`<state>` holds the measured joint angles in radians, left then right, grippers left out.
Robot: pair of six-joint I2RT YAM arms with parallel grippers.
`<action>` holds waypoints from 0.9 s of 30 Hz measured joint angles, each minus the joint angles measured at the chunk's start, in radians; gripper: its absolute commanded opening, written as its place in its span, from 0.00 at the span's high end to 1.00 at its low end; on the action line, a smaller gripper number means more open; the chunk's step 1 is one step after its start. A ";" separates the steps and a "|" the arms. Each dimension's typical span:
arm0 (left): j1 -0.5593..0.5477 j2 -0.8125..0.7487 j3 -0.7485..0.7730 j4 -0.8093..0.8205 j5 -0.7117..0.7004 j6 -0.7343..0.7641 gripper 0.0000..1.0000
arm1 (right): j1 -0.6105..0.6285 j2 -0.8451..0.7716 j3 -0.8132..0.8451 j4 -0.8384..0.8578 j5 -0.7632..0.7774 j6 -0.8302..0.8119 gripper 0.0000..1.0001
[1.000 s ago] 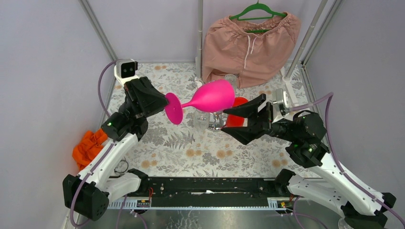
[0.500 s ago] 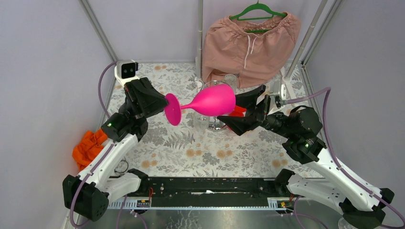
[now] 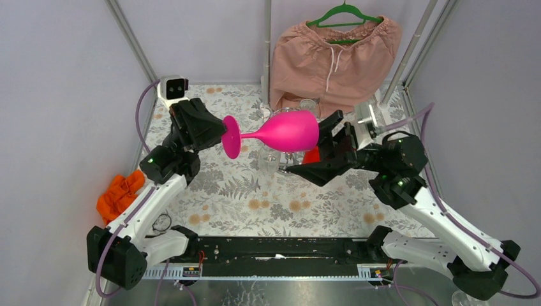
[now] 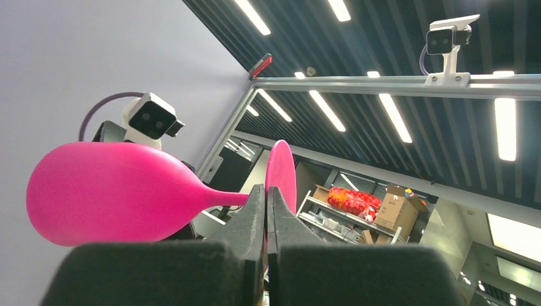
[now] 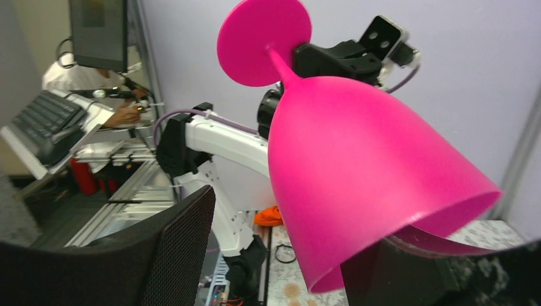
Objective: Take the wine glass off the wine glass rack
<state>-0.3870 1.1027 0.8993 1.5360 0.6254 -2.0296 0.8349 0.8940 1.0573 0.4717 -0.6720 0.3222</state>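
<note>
- The left claw (image 3: 223,135), jaws pressed together on the round foot, is holding the glossy magenta wine glass (image 3: 286,131) in the air above the floral tabletop (image 3: 242,197).
- The glass is lying sideways, its long axis running left to right and its open mouth facing the right arm.
- The shiny chrome wire wine glass rack (image 3: 290,167) is standing just beneath the bowl; the glass is seemingly free of it.
- The right claw (image 3: 309,148), jaws spread apart, is bracketing the bowl's mouth end without gripping, so it is the nearer one for taking the bowl.

Lilac walls (image 3: 57,95), floral tabletop (image 3: 255,204)
</note>
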 measured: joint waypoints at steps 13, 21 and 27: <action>-0.005 0.036 0.017 0.003 -0.023 -0.010 1.00 | -0.017 0.138 0.006 0.256 -0.079 0.174 0.44; -0.006 0.052 0.012 0.003 -0.020 -0.009 1.00 | -0.017 0.110 -0.017 0.272 -0.054 0.167 0.80; -0.006 0.097 0.005 0.002 -0.016 -0.007 0.94 | -0.016 0.052 -0.032 0.266 -0.016 0.135 1.00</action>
<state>-0.3931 1.1992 0.9039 1.5383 0.6094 -2.0369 0.8192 0.9463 1.0248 0.7376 -0.6884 0.4568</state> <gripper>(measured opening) 0.013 0.069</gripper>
